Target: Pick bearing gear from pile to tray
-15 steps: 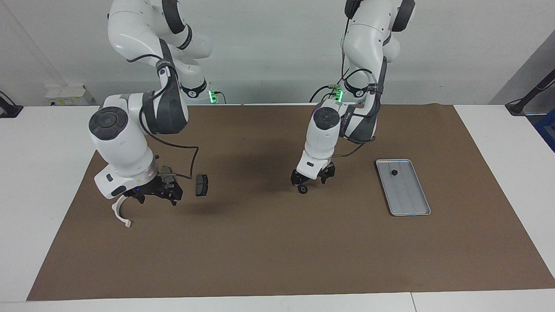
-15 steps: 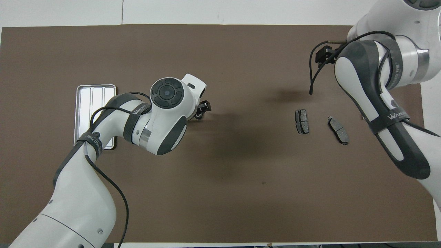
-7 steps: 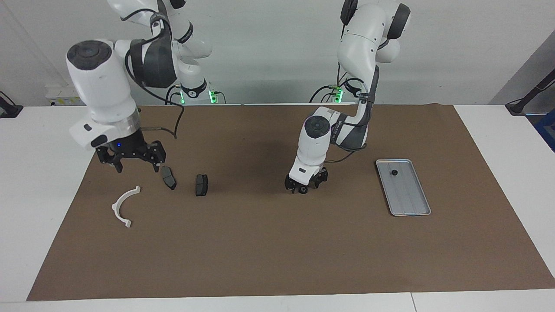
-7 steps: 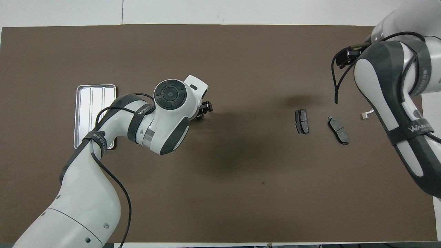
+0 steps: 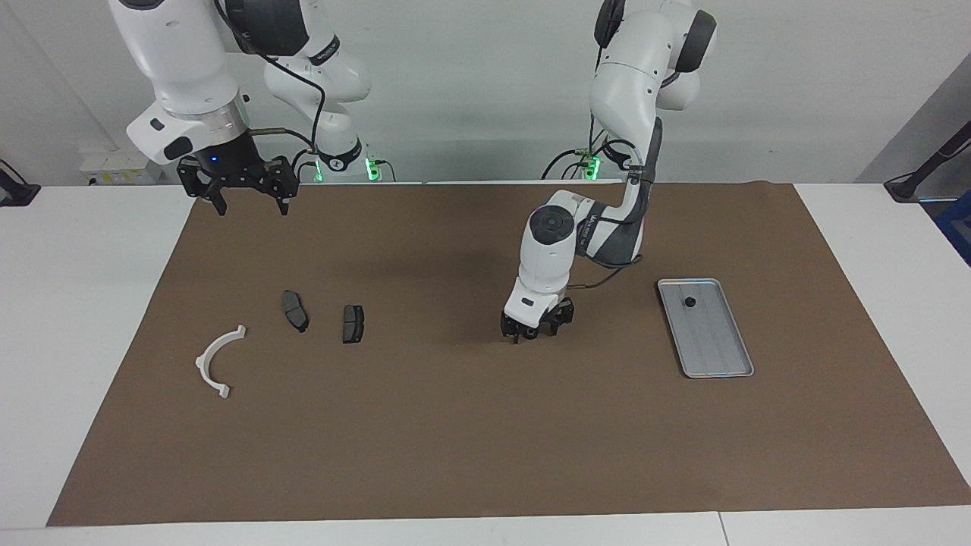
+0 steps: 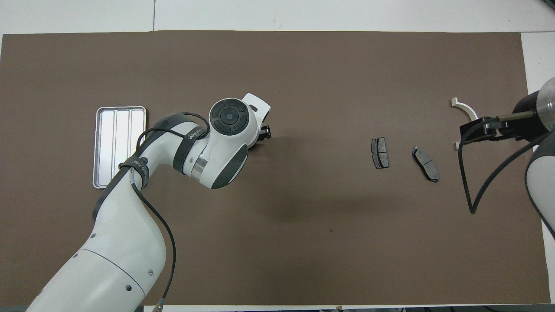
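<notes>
Since the earlier frame, the right claw (image 5: 249, 197) has risen high over the mat's (image 5: 470, 425) right side, fingers spread and empty, baring the pile: a white half-ring bracket (image 5: 215, 362) and two dark brake-pad plates (image 5: 294, 310) (image 5: 353, 323). Left claw (image 5: 535, 331) sits low at mid-mat, closing on a small dark part that cannot be identified. Ribbed metal tray (image 5: 717, 356) holds one black round piece (image 5: 689, 302). "WANLEE" marks the left arm's strap.
</notes>
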Robot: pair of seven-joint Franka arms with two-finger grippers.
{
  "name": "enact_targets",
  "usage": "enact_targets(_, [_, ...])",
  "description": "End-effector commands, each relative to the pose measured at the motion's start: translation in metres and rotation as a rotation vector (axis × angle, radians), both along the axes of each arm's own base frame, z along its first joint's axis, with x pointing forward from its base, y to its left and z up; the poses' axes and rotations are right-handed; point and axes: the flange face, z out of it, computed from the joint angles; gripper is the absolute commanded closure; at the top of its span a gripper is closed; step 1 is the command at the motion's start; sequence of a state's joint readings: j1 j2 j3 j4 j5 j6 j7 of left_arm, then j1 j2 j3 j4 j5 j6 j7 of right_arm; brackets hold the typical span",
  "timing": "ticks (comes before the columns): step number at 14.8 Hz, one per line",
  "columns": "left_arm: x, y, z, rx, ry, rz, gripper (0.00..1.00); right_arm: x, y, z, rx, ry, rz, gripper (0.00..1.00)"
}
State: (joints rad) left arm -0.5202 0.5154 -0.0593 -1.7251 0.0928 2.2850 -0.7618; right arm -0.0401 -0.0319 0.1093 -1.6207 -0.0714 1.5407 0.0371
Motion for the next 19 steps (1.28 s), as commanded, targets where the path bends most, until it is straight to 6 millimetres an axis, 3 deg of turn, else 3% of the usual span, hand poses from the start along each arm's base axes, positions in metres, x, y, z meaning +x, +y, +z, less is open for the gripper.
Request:
enact_targets(1, [0.005, 0.000, 0.001, 0.028, -0.006, 0.013, 0.11, -0.020, -0.001, -0.002, 0.015, 0.040, 0.011, 0.00])
enact_targets(4, [0.002, -0.002, 0.000, 0.032, 0.002, 0.013, 0.25, -0.030, 0.010, 0.006, 0.033, 0.057, 0.024, 0.00])
enact_targets(9, [-0.005, -0.007, -0.003, 0.045, 0.020, 0.019, 0.25, -0.031, 0.016, 0.022, 0.090, 0.032, -0.010, 0.00])
enact_targets(16, [-0.011, -0.011, -0.006, 0.053, 0.032, 0.015, 0.26, -0.026, 0.012, 0.015, 0.089, 0.038, -0.026, 0.00])
enact_targets(17, [-0.011, -0.011, -0.006, 0.053, 0.032, 0.014, 0.29, -0.025, 0.010, 0.015, 0.088, 0.037, -0.031, 0.00])
enact_targets(19, [-0.010, -0.010, -0.006, 0.050, 0.028, 0.016, 0.51, -0.025, 0.005, 0.013, 0.088, 0.042, -0.036, 0.00])
